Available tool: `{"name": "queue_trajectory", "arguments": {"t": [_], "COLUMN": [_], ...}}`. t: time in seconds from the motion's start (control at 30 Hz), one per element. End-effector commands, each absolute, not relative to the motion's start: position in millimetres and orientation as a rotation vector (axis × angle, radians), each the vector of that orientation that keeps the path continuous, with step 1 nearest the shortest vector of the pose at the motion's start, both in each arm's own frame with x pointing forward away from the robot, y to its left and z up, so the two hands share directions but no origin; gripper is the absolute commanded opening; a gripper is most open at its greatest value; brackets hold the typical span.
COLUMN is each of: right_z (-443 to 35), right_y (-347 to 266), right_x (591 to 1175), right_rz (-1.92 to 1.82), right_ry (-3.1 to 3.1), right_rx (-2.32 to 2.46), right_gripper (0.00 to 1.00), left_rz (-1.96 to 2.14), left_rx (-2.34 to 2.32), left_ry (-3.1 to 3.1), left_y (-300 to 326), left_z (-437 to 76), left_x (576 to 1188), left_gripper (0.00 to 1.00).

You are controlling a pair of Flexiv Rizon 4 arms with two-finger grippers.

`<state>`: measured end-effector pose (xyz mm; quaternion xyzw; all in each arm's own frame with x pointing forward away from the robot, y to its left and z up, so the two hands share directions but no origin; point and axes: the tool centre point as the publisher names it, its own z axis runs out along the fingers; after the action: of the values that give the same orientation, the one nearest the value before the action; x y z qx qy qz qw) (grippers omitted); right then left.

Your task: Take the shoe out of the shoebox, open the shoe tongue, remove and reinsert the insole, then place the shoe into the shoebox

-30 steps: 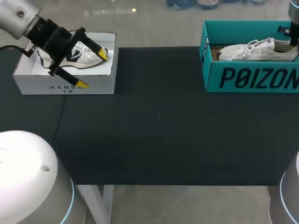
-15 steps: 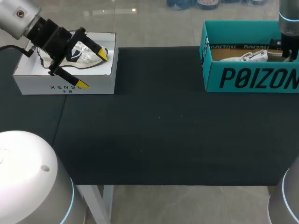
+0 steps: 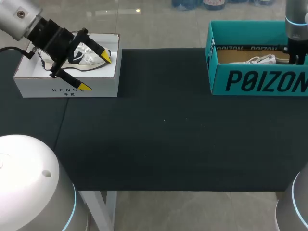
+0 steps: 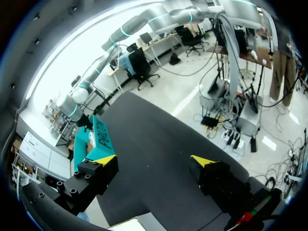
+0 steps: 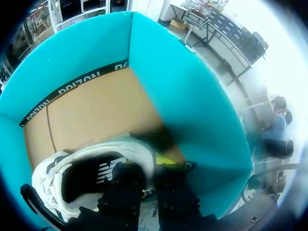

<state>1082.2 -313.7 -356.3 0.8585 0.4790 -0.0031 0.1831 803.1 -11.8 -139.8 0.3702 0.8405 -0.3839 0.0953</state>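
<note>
Head view: at the desk's (image 3: 163,134) ten o'clock, the left gripper (image 3: 96,72) hangs spread wide over a white cardboard shoebox (image 3: 33,84) holding another shoe (image 3: 84,54). At two o'clock the right arm (image 3: 296,29) dips into the stiff teal shoebox (image 3: 260,81), where the white sneaker (image 3: 257,60) lies low. Left wrist view: matte dark desk ahead, nothing between the yellow tips. Right wrist view: the right gripper (image 5: 147,166) looks pinched on the sneaker's soft padded collar, close to the teal wall. Letting go while the sneaker is tilted could leave it canted, or the laces could snag.

Left arm (image 3: 19,17): silver-grey casing, black cable.
Left pincer (image 3: 96,72): black body, yellow tips.
Right arm (image 3: 294,19): grey, blue ring.
Bases (image 3: 29,187): white domes, blue rings.
</note>
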Motion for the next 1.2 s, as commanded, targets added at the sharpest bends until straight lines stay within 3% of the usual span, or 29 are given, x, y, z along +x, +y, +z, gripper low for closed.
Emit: {"name": "queue_trajectory", "arguments": {"t": [0.03, 0.07, 0.7, 1.2], "right_z": [-354, -347, -230, -222], "right_y": [-313, -314, -294, -284], "right_x": [1083, 1081, 1049, 1037], "right_rz": [0.018, 0.031, 0.253, 0.261], "right_ry": [1.322, 1.311, 1.348, 1.349], "right_rx": [2.431, 2.423, 2.338, 2.337], "right_gripper": [0.45, 1.0, 1.0, 1.0], "left_rz": [-1.132, -1.132, -1.132, -1.132], "left_rx": [1.099, 1.099, 1.099, 1.099], "left_ry": [2.495, 2.495, 2.495, 2.495], "left_y": [-12, -12, -12, -12], "left_z": [-139, -139, -139, -139], "left_x": [803, 803, 803, 803], "left_gripper": [1.0, 1.0, 1.0, 1.0]}}
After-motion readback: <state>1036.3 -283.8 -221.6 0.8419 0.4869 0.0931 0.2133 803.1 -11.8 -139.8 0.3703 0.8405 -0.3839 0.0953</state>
